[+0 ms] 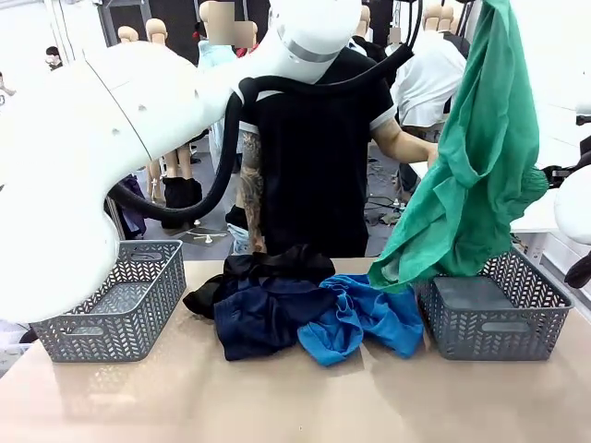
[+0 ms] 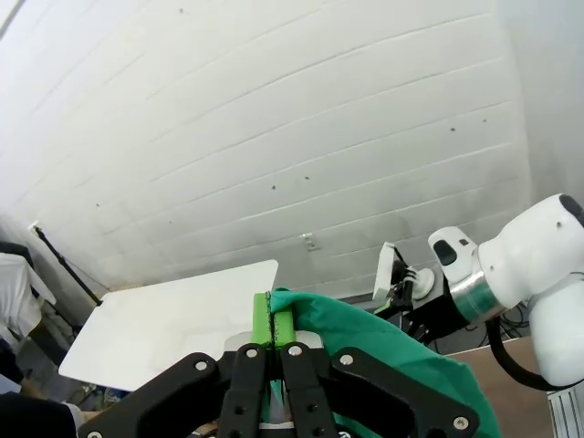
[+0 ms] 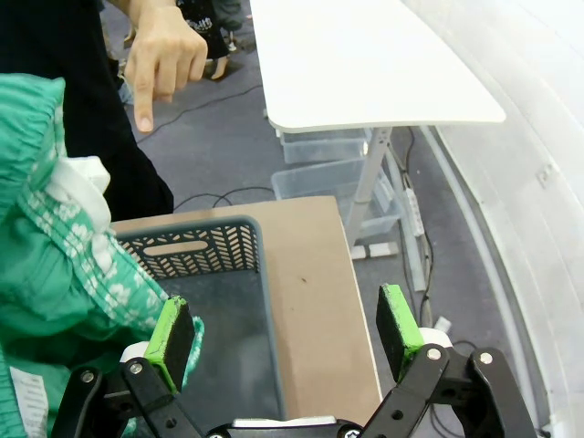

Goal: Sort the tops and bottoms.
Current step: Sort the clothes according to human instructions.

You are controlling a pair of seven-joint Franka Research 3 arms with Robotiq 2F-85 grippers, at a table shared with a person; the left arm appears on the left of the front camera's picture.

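Observation:
An emerald green garment (image 1: 471, 185) hangs from the top of the front view down to the right grey basket (image 1: 536, 318). My left gripper (image 2: 274, 319) is shut on its upper edge, the green cloth (image 2: 383, 351) draping off to the right of the fingers. My right gripper (image 3: 285, 315) is open above that basket (image 3: 196, 246), with the green garment (image 3: 55, 255) just beside its left finger. On the table's middle lie a black garment (image 1: 268, 268), a navy one (image 1: 263, 318) and a bright blue one (image 1: 365, 318), heaped together.
A second grey lattice basket (image 1: 138, 305) stands at the table's left. A person in a black T-shirt (image 1: 314, 157) stands at the far side, one hand (image 3: 164, 59) pointing down near the right basket. My left arm (image 1: 111, 138) crosses the front view.

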